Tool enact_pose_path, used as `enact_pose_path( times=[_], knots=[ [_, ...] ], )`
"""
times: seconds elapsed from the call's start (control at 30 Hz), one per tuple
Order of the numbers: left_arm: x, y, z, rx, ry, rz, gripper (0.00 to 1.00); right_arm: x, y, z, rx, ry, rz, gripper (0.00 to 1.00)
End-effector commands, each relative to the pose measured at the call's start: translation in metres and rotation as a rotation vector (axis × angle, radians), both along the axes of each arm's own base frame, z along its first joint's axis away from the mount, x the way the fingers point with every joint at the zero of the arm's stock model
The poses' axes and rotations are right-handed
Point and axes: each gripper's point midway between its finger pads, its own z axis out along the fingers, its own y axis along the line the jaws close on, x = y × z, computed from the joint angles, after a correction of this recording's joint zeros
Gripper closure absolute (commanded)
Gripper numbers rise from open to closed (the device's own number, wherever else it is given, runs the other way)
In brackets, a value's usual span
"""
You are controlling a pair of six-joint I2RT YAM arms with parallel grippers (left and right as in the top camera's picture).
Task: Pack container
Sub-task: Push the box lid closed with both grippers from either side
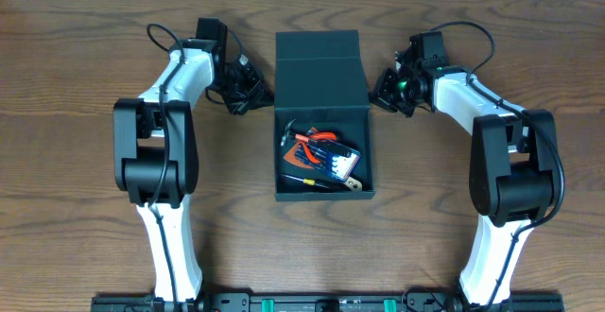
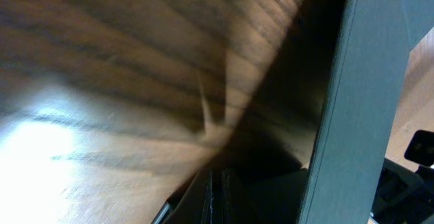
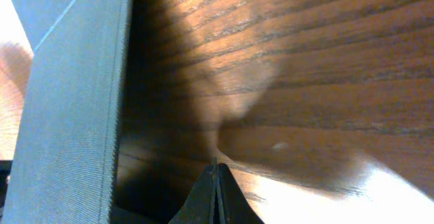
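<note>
The dark teal container (image 1: 321,71) stands open in the middle of the table, its flap lid folded back toward the far side. Inside lie red-handled pliers (image 1: 317,139), a blue flat pack (image 1: 338,162) and a yellow-tipped tool (image 1: 304,181). My left gripper (image 1: 255,93) sits shut just left of the lid, with nothing in it. Its wrist view shows the container's wall (image 2: 359,108) close on the right and the shut left gripper (image 2: 217,197). My right gripper (image 1: 383,87) is shut and empty just right of the lid. There the container's wall (image 3: 74,115) rises left of the right gripper (image 3: 215,183).
Brown wooden tabletop (image 1: 85,85) all around the container. Both arm bases stand at the near edge, with a black rail (image 1: 321,303) between them.
</note>
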Motion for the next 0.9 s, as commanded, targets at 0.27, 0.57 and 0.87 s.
enact_pose_path(
  times=[0.27, 0.57, 0.87],
  knots=[
    [0.010, -0.030, 0.012, -0.114, -0.040, -0.012, 0.95, 0.018, 0.018, 0.006, 0.057, -0.062, 0.000, 0.99],
    [0.014, -0.039, 0.023, -0.187, -0.088, -0.051, 0.94, 0.024, 0.034, 0.023, 0.130, -0.167, 0.112, 0.99],
    [0.016, -0.039, 0.040, -0.182, -0.208, -0.150, 0.94, 0.026, 0.038, 0.043, 0.114, -0.287, 0.226, 0.99]
  ],
)
